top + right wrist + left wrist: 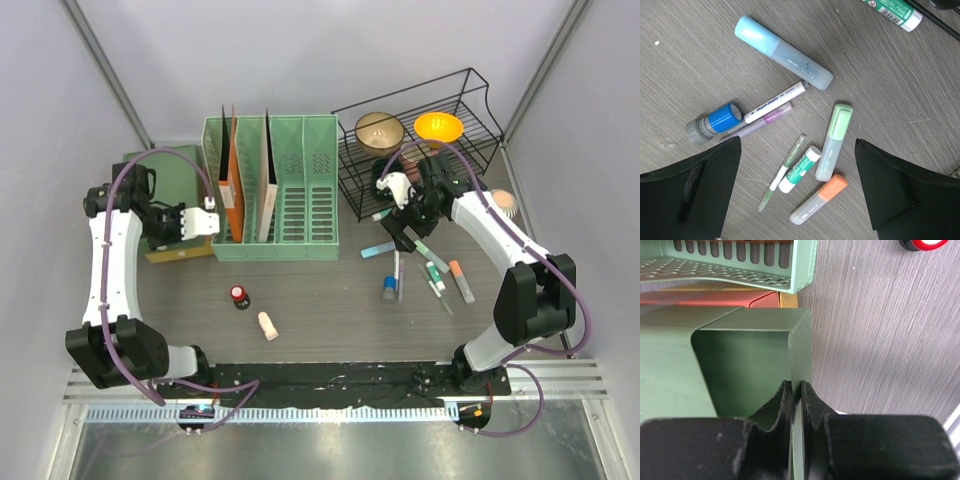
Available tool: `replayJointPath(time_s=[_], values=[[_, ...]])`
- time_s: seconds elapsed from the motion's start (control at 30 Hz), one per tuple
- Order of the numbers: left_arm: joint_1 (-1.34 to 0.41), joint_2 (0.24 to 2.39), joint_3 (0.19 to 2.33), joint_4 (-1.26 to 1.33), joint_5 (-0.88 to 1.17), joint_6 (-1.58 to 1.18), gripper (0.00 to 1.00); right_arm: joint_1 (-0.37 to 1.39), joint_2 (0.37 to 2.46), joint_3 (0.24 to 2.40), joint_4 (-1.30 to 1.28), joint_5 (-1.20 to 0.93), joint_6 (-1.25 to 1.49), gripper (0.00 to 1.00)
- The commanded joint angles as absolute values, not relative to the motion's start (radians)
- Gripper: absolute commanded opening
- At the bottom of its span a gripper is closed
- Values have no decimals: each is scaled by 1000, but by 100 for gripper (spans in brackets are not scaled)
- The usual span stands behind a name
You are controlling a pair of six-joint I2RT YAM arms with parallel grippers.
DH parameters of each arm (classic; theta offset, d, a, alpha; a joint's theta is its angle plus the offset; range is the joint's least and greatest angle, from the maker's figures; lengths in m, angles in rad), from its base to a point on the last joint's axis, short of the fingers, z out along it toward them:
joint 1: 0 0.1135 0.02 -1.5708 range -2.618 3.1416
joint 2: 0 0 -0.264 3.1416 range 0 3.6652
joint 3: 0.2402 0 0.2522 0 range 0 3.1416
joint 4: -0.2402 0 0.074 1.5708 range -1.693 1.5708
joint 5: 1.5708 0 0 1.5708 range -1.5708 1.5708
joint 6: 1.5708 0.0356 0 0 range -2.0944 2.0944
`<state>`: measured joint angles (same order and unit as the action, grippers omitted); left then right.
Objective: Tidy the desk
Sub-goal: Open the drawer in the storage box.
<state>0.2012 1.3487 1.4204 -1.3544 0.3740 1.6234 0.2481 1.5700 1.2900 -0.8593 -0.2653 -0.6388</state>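
Left hand (796,390): pinching the green box's (750,350) thin edge, just left of the file rack (290,190).
Right hand (797,145): spread wide over pens (834,142) on the counter (690,60), right of the file rack.

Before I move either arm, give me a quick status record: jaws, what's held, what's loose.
left jaws: shut on the green box wall
right jaws: open, pens below, nothing held
pens: scattered on the desk, right side
rack: two folders standing in it
basket: two bowls inside
other loose items: red-capped bottle, pale tube
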Motion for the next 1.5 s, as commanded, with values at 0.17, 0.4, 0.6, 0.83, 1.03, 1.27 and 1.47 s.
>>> replayJointPath(time_s=[0.17,0.4,0.6,0.83,1.03,1.27,1.47], values=[[157,1293,1398,-1661,299,1542,2,244,1566,1289,-830,-281,-658,99],[143,1307,1388,-1661,295,1465,13,245,1569,1292,-830,-284,-658,100],[140,1301,1376,-1661,299,1428,16,245,1569,1292,-831,-279,-658,100],[140,1273,1364,-1661,302,1419,17,244,1569,1290,-830,-279,-658,100],[141,1243,1364,-1663,310,1425,20,244,1571,1282,-830,-284,-660,100],[140,1235,1350,-1661,310,1424,21,244,1572,1272,-828,-285,-664,100],[141,1212,1324,-1663,310,1422,22,244,1575,1270,-828,-287,-664,100]])
